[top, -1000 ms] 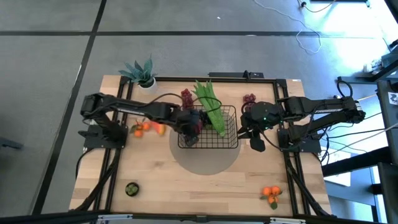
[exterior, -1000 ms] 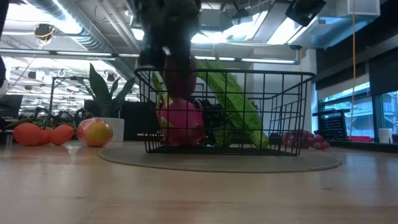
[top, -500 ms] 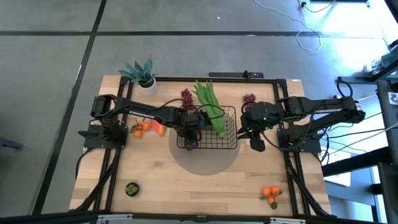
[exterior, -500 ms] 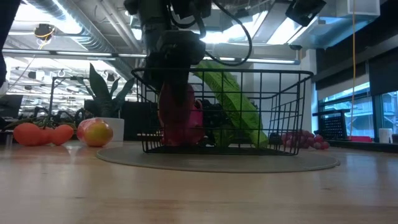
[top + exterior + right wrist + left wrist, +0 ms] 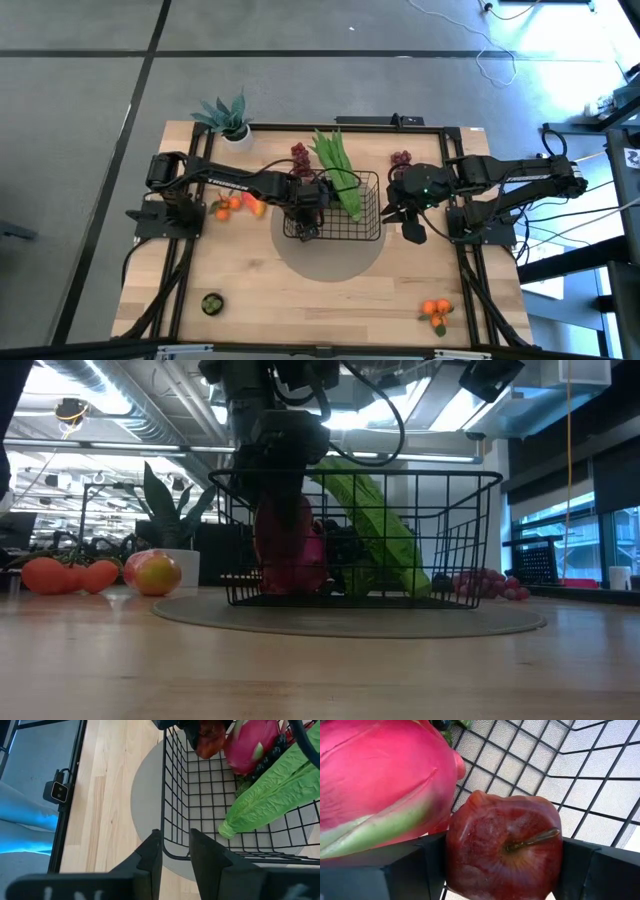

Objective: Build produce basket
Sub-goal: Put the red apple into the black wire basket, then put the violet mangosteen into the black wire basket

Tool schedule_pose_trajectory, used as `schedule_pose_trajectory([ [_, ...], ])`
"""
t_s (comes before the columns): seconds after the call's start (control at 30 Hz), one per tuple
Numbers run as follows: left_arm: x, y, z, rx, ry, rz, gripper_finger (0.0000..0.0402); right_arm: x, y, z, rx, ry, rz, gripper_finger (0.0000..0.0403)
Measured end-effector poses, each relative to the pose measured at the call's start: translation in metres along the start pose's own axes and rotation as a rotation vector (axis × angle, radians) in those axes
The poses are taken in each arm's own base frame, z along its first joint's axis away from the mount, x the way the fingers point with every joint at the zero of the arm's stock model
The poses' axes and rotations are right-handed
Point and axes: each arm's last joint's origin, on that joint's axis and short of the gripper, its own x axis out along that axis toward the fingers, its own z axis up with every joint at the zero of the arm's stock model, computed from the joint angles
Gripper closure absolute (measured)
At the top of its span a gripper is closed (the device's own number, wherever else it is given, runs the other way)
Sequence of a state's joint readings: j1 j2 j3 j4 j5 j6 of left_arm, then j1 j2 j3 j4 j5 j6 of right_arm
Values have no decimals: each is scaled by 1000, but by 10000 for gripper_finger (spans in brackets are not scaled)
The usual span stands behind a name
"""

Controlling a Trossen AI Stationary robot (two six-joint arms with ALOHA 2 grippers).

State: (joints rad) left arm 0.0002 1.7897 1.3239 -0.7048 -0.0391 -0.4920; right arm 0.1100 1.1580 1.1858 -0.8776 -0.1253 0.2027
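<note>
Dragon fruit (image 5: 380,785) partly cropped, seemingly.

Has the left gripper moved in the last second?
Yes. The left gripper, shut on a red apple, has come down from above the basket rim to inside it, beside the dragon fruit, then stopped.

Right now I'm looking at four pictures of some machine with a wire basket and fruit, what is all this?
Two robot arms work at a wooden table. One picture looks straight down, one looks level across the tabletop, and two come from cameras on the arms' wrists. The left gripper is inside the black wire basket, shut on a dark red apple, beside a pink dragon fruit and a long green lettuce. The right gripper is above and just outside the basket's rim. Oranges and a potted plant sit on the table.
</note>
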Motion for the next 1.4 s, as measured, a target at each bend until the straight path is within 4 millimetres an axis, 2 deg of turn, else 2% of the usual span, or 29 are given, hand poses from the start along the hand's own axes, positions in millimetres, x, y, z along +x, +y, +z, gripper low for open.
schedule_pose_trajectory([
  [0.57, 0, 0, 0, -54, 6, -26, 160, 0, 0, 0, 0, -1, 0, 318],
  [0.9, 0, 0, -2, -49, 27, -25, 96, 0, 0, 0, 0, 0, 0, 318],
  [1.1, 1, 0, -1, -50, 26, -24, 84, 0, 0, 0, 0, 0, 0, 318],
  [1.4, -20, -6, 12, 11, -5, 55, 83, 0, 0, 0, 0, 0, 0, 318],
])
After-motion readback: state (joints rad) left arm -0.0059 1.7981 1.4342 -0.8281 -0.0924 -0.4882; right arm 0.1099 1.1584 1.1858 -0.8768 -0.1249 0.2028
